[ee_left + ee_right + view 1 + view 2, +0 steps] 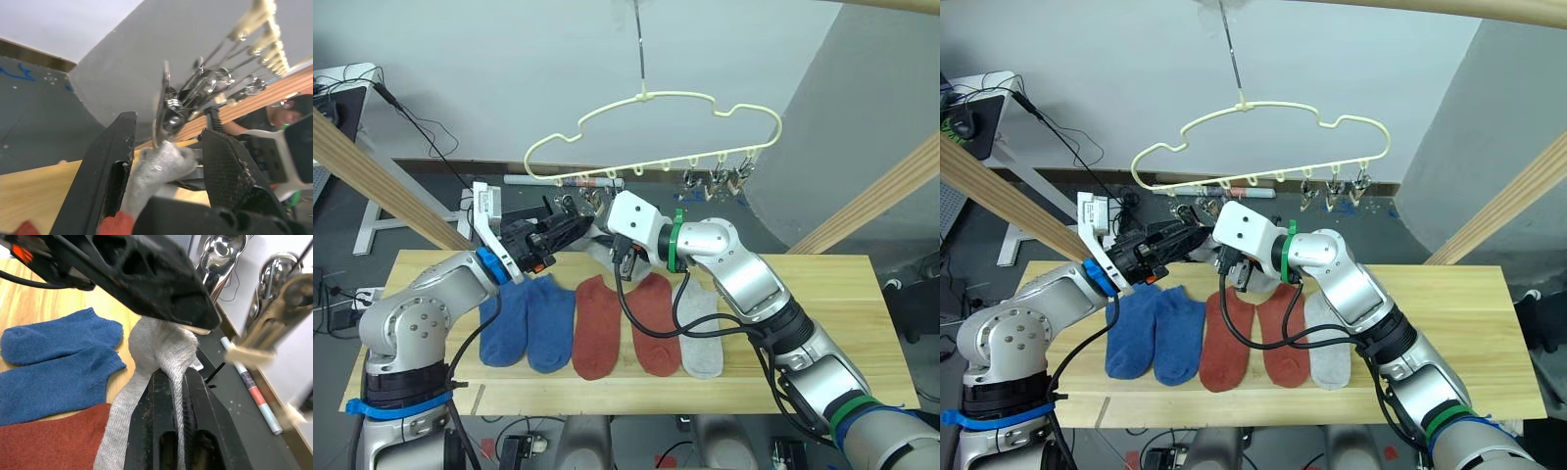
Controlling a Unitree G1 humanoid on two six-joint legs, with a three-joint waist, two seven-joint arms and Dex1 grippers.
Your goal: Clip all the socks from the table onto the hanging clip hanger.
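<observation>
Faced a pale wall and dark floor, with the table (822,294) across the foreground. Counted five socks flat on it in a row: the two blue socks (527,318), the two rust-red socks (626,328) and the spare grey sock (702,338), all well below the grippers.

Found the clip hanger (646,96) hanging on its thin hook above the table's far edge, a few clips visible along its lower wire and only one carrying a sock.

Saw the right gripper (171,377) closed tight on the raised grey sock (161,347), pinching it a little below the cuff, so that the cuff bunched up above the fingertips and the rest trailed down along the fingers. Took the long axis as running from the fingertips up toward the hanger's left end.

Saw the left gripper (168,127) with its fingers spread, one on either side of a metal clip (168,103), neither clearly pressing it. Noted the bunched cuff between those fingers, at the clip's lower tip; could not tell whether any cloth had entered the jaws.

Judged the whole step to turn on that point: cuff at the clip's mouth, left gripper nearer the clip, right gripper beneath and still on the sock. Judged a release from the right and a backing away of both grippers as the likely need if the cloth was in, a squeeze from the left and a short lift from the right if not.
</observation>
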